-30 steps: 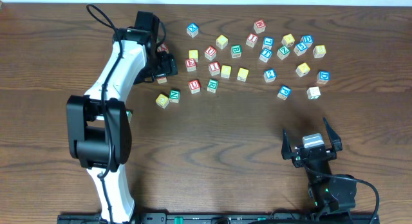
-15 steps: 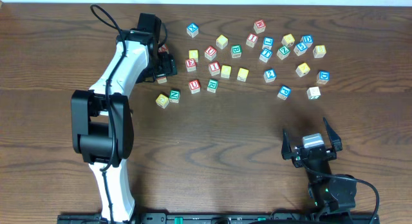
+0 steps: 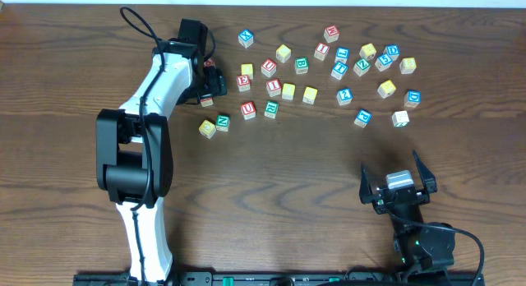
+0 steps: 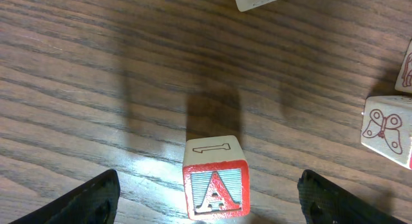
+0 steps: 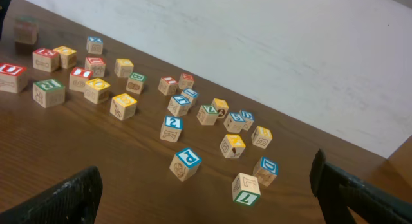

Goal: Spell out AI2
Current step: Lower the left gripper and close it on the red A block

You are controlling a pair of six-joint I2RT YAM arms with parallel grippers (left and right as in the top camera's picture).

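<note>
A wooden cube with a red "A" [image 4: 214, 185] stands on the table in the left wrist view. It is centred between my left gripper's [image 4: 212, 208] two black fingers, which stand wide of it on both sides without touching. From overhead the left gripper [image 3: 209, 82] is at the far left of the cube cluster and covers that cube. A red cube that reads like an "I" [image 3: 274, 87] lies right of it. A blue cube [image 5: 170, 127] may bear the "2", but it is too small to be sure. My right gripper [image 3: 396, 187] hangs open and empty near the front right.
Several more red, blue, green and yellow letter cubes are scattered across the far half of the table, from a yellow cube [image 3: 207, 128] on the left to a white and green cube [image 3: 400, 118] on the right. A butterfly-faced cube [image 4: 386, 130] lies close to the left gripper's right finger.
The left arm's elbow has swung a little to the right and the left jaws have narrowed very slightly around the A cube. The right arm and the cubes have stayed still.
</note>
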